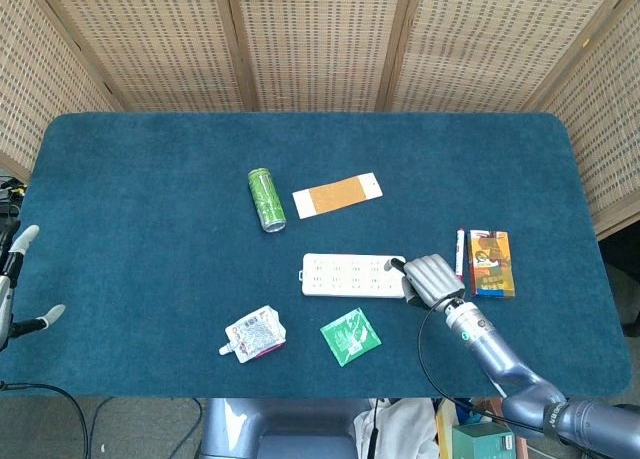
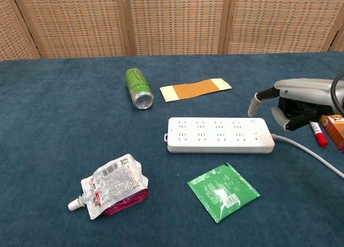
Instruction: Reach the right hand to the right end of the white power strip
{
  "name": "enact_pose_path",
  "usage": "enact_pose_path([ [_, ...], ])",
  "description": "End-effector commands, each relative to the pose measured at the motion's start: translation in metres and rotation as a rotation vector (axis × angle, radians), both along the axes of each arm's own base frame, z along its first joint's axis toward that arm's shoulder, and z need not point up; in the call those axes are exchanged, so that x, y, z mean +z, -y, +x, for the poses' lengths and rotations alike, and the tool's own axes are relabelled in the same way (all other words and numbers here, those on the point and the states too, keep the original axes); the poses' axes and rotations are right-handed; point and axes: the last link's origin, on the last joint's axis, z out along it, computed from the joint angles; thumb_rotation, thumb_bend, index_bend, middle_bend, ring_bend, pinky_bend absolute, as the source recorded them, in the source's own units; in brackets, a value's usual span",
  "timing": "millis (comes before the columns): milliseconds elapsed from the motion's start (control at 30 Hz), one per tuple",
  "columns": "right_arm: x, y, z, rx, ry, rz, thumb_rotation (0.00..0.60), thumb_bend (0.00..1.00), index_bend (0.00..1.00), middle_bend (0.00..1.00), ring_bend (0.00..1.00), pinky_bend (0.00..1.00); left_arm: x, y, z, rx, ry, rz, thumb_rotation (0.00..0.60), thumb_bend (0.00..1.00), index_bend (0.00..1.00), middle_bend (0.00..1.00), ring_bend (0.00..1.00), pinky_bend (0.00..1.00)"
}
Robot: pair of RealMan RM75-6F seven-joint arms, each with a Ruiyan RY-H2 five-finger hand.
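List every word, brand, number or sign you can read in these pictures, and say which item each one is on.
No text can be read with certainty.
Green can: a claw-like logo, lettering too blurred.
Pouch: dense small print, too small.
Green packet: white marks, unreadable.
Orange box: picture and print, too small.
Red marker, power strip, tan card: nothing legible.
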Motion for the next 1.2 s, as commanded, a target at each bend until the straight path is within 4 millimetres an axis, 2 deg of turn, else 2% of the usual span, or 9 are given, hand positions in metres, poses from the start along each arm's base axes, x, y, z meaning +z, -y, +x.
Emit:
enact_pose_path([
  [33, -0.005, 0.001, -0.003, -0.008, -0.017, 0.011, 0.6, 0.83, 0.29, 0.96, 1.0, 1.0, 0.0, 0.0, 0.0, -0.001, 0.0, 0.0, 0.6, 0.0, 0.0, 0.0, 0.0, 0.0],
  [533, -0.013, 0.003, -0.014, -0.038, -0.062, 0.021, 0.6, 0.83, 0.29, 0.96, 1.0, 1.0, -0.001, 0.001, 0.0, -0.003, 0.001, -0.007, 0.6, 0.0, 0.0, 0.0, 0.0, 0.0],
  [1200, -0.022, 0.001, -0.014, -0.035, -0.095, 0.038, 0.6, 0.83, 0.29, 0.96, 1.0, 1.0, 0.0, 0.001, 0.0, -0.007, 0.006, -0.007, 0.6, 0.0, 0.0, 0.0, 0.0, 0.0],
])
